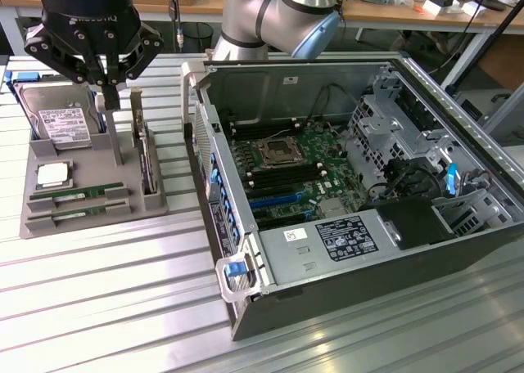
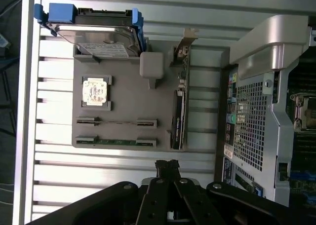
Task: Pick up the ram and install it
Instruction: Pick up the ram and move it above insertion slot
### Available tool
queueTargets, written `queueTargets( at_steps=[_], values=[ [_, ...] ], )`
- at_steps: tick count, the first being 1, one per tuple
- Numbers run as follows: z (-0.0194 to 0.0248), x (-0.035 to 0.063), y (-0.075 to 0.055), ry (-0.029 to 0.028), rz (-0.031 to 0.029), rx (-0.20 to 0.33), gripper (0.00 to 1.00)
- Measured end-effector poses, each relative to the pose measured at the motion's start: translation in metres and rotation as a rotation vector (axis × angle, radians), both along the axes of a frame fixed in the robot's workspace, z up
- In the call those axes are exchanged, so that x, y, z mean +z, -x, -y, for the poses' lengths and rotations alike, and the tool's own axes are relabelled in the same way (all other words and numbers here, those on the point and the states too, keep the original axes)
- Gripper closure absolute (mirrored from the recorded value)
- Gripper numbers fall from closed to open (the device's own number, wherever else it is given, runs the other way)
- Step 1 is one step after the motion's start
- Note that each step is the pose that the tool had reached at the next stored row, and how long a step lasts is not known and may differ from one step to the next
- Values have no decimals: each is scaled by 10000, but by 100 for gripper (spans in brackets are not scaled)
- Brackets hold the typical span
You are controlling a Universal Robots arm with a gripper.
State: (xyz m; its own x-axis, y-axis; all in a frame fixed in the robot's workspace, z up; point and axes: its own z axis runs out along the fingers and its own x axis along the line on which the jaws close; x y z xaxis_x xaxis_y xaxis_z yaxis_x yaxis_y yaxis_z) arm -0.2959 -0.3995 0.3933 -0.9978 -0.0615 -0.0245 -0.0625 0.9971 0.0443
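Wrist view: ram (image 2: pixel 118 141) edge-on, ends hidden

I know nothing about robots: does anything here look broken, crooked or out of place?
Nothing stands out. The hard drive, processor chip, two ram sticks and expansion card sit squarely in their slots on the gray holder. The computer case lies open on its side, seemingly on purpose.
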Motion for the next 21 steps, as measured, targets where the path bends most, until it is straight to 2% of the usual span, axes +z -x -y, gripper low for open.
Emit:
queueTargets(
  at_steps=[2,3,21],
  values=[
    [0,0,0,0,0,50,89],
    [0,0,0,1,0,557,89],
    [0,0,0,1,0,1739,89]
  ],
)
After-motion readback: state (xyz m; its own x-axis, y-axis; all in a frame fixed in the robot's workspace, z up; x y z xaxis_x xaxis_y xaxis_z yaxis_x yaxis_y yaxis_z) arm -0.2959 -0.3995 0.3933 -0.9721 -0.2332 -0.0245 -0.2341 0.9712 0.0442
